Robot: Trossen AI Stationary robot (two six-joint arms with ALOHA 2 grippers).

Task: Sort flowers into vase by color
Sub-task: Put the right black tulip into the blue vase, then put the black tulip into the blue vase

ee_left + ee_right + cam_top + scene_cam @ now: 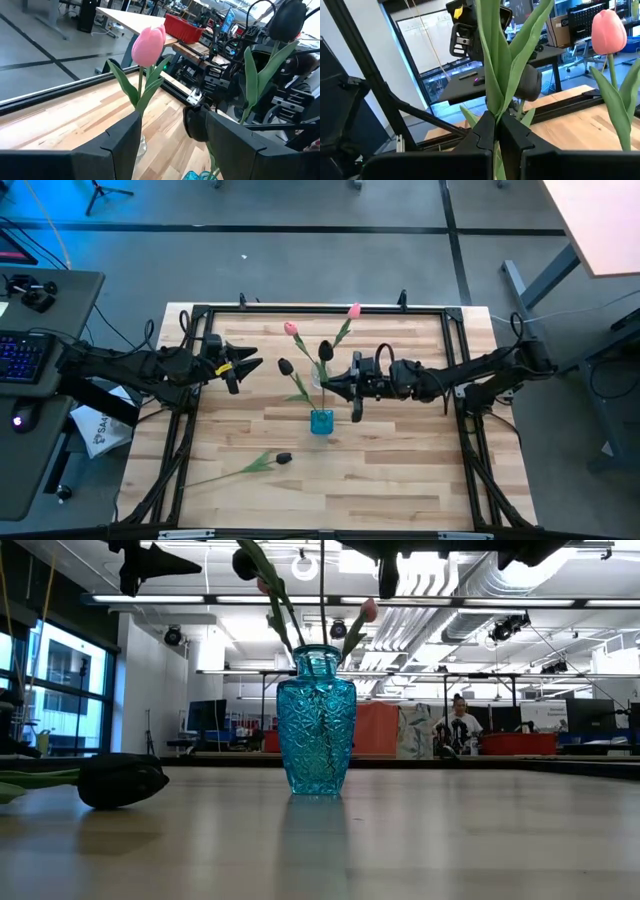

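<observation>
A blue glass vase (321, 421) (316, 735) stands mid-table, with stems rising from its mouth. Just beyond it, two pink tulips (291, 329) (354, 310) and a dark tulip (285, 366) stand upright. Another dark tulip (275, 460) (120, 780) lies flat near the table's near edge. My right gripper (335, 385) (496, 120) is shut on the stem of a dark tulip (325, 350) (287, 20) above the vases. My left gripper (243, 367) (172, 120) hovers open to the left of them, facing a pink tulip (147, 45). My right gripper pinches the dark tulip's green stem and leaf bases (495, 107) between its two fingers, coming level from the table's right and lying across the stem. The tulip stands upright, its leaves rising above the fingers. The stem's lower part shows below the fingers.
A black frame (200, 310) rims the table. A keyboard and desk (30, 350) stand off the table's left. The near half of the table holds only the lying tulip. A person (460, 725) sits far off in the room behind.
</observation>
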